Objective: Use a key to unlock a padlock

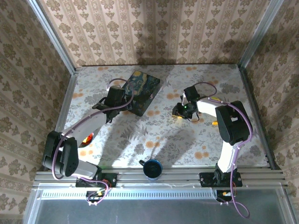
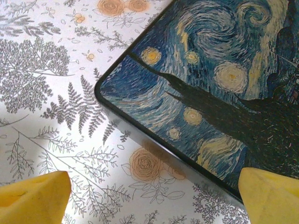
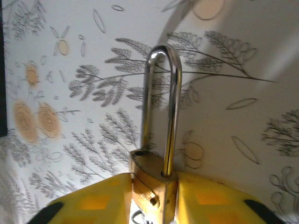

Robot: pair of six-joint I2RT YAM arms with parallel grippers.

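**Figure: Padlock being handled near the middle of the patterned table (image 1: 140, 135).**

Nearest, the right gripper (image 3: 155, 192) is flanking the brass padlock (image 3: 150, 173), its yellow fingers (image 3: 93, 200) lying close on both sides; whether they are clamping it cannot be told. The shackle (image 3: 174, 93) is pointing toward 12 o'clock, its left leg seemingly sitting just above its hole. Freeing it well is depending on keeping the body steady and pulling along the shackle's legs. Farther, at 11 o'clock, the left gripper (image 2: 154, 179) is hovering, spread wide, over the painted box (image 2: 210, 93) corner. No brand or writing is showing legibly.
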